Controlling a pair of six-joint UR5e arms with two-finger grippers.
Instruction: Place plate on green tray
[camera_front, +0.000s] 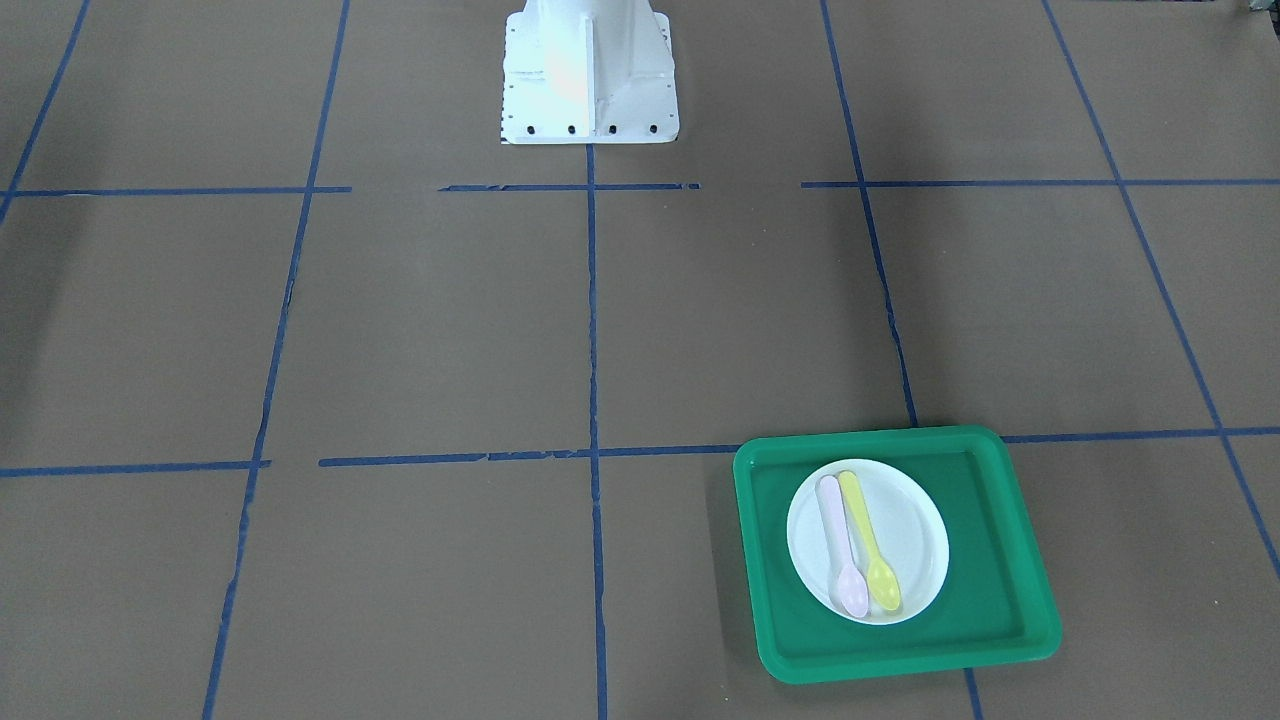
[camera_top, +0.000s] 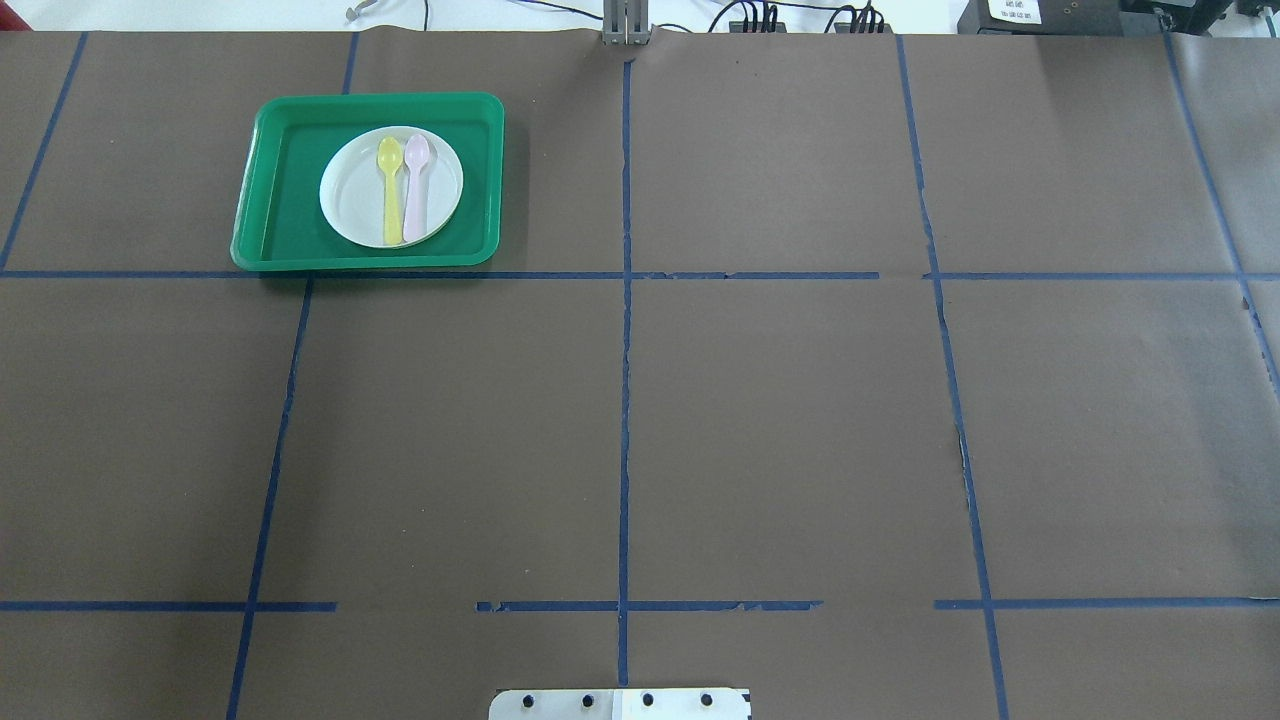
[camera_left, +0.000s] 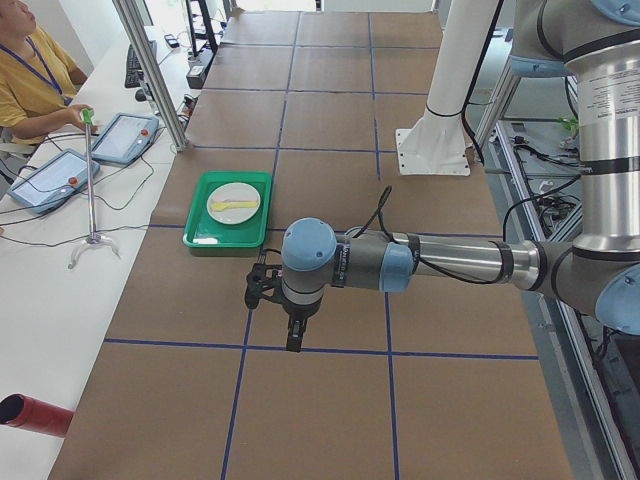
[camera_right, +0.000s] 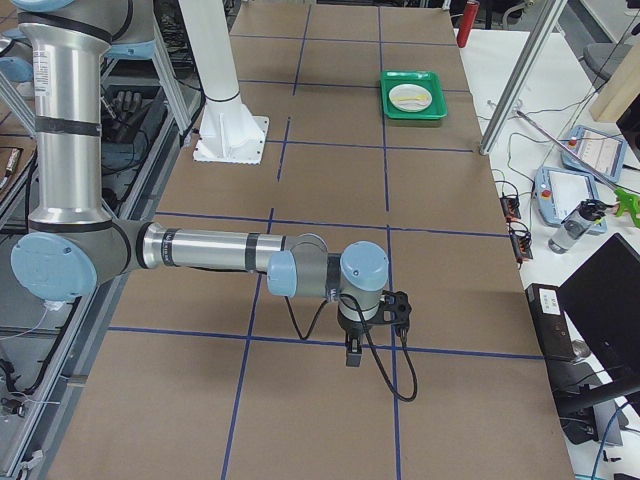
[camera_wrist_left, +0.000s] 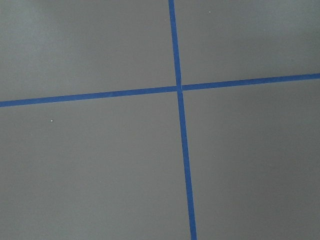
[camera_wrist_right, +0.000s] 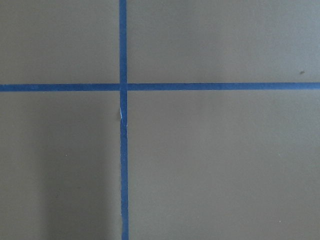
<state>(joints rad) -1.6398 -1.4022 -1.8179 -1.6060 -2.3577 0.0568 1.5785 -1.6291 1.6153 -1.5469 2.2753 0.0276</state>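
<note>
The small white plate (camera_front: 910, 520) lies inside the green tray (camera_front: 990, 610) and bears a pale pink spoon (camera_front: 838, 545) and a yellow spoon (camera_front: 868, 540) side by side. In the overhead view the plate (camera_top: 345, 190) and tray (camera_top: 270, 200) sit at the far left. My left gripper (camera_left: 293, 343) shows only in the exterior left view, pointing down above the brown table, well short of the tray (camera_left: 200, 235). My right gripper (camera_right: 352, 358) shows only in the exterior right view, far from the tray (camera_right: 392, 105). I cannot tell whether either is open or shut.
The table is brown paper with a blue tape grid. The white robot base (camera_front: 588, 70) stands at the robot's edge. Beyond the tray side is the operators' bench with tablets (camera_left: 60, 175), a seated person (camera_left: 30, 80), a metal post (camera_left: 150, 70) and a red cylinder (camera_left: 35, 413).
</note>
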